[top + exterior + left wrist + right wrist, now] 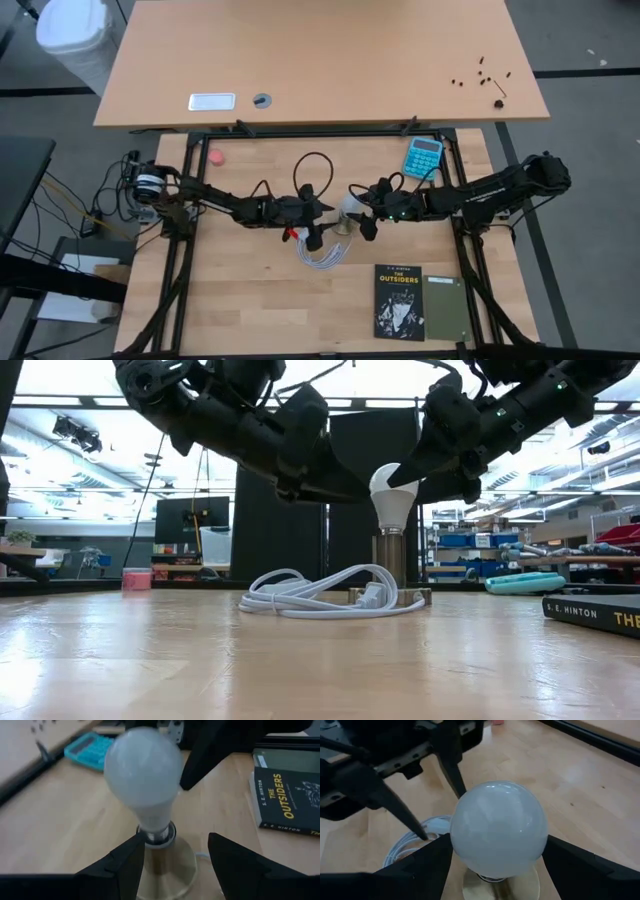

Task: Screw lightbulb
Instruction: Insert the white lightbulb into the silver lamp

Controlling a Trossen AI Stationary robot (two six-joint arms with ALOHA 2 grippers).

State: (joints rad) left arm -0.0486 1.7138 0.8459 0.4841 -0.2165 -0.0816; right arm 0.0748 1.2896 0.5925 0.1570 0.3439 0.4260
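Frosted white glass, so the lightbulb point(495, 827) is light, slick and breakable; grip the round globe gently. It stands upright in the socket point(167, 862) mid-table. Right gripper point(495, 862) fingers hug the globe, probably touching. Left gripper point(175, 857) fingers sit apart to the left of the lamp, seen in both wrist views; low view shows the white cable point(320, 595).

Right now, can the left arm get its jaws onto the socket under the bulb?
Probably yes. The left gripper has its jaws open to the left of the lamp, nothing between; the right gripper holds the bulb.
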